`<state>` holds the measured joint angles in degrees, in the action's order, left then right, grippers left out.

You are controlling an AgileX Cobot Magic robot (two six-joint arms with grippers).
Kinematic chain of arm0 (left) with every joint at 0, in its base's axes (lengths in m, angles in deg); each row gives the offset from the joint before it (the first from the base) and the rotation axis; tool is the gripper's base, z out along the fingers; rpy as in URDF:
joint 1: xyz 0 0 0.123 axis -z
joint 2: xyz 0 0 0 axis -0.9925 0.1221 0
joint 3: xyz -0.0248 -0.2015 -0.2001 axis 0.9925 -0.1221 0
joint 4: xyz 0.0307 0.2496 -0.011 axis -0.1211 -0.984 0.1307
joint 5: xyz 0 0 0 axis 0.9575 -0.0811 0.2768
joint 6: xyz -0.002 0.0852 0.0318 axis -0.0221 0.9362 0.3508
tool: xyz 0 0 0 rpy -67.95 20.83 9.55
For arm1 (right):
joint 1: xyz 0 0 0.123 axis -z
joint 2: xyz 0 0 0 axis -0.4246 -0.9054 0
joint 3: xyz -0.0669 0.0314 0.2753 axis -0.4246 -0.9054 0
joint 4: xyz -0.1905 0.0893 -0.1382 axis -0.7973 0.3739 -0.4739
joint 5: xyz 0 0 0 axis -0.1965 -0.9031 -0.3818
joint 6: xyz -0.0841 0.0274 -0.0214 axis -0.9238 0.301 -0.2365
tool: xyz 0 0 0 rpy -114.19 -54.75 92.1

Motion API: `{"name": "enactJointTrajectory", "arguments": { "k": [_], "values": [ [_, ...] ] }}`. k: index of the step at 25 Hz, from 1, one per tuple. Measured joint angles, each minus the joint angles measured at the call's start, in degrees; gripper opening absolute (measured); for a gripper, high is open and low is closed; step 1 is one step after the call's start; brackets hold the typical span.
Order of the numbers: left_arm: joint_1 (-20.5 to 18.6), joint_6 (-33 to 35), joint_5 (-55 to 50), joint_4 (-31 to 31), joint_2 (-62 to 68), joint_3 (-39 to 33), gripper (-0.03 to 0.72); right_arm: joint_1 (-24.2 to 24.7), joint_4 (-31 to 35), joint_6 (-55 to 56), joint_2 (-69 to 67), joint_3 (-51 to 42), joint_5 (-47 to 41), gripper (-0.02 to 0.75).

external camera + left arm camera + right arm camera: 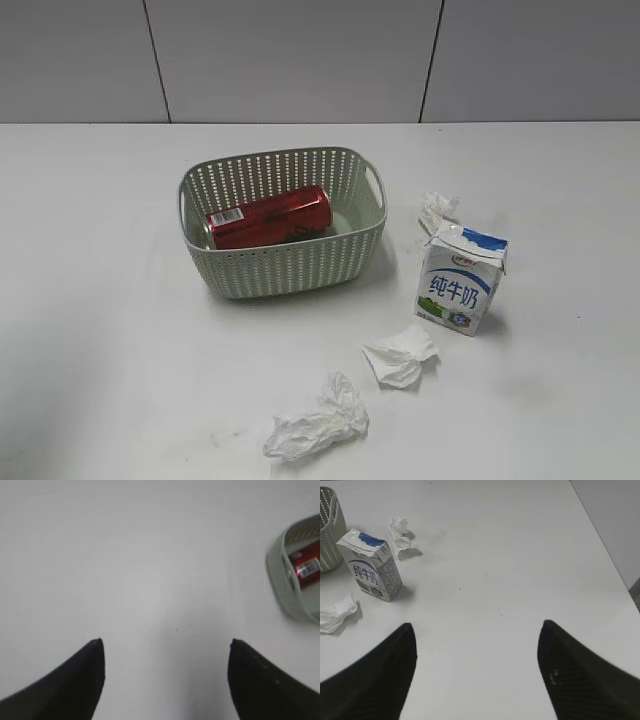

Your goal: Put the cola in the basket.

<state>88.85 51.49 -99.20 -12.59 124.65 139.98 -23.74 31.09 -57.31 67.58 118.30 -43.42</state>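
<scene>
Red cola (270,217) flat inside basket (290,268); milk carton (460,279) lettered 纯牛奶; both grippers' fingers (85,680) wide, empty.

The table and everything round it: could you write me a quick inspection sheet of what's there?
Surface: white table, faint smudges near the front edge.
Job's things: cola lies on its side inside the basket.
Clutter: milk carton upright right of the basket; three crumpled tissues.
Pincers: left pincer open, empty, over bare table; right pincer open, empty.
Cables: nothing seen.
Surroundings: grey panelled wall behind.
</scene>
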Motion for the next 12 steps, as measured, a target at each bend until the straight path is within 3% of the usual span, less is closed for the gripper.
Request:
{"name": "enactJointTrajectory", "arguments": {
  "k": [12],
  "values": [
    [0.0,-0.57,0.76,0.06,-25.78,-22.09,0.576,0.0,0.0,-0.05,0.0,0.0,0.0,0.571]
  ]
}}
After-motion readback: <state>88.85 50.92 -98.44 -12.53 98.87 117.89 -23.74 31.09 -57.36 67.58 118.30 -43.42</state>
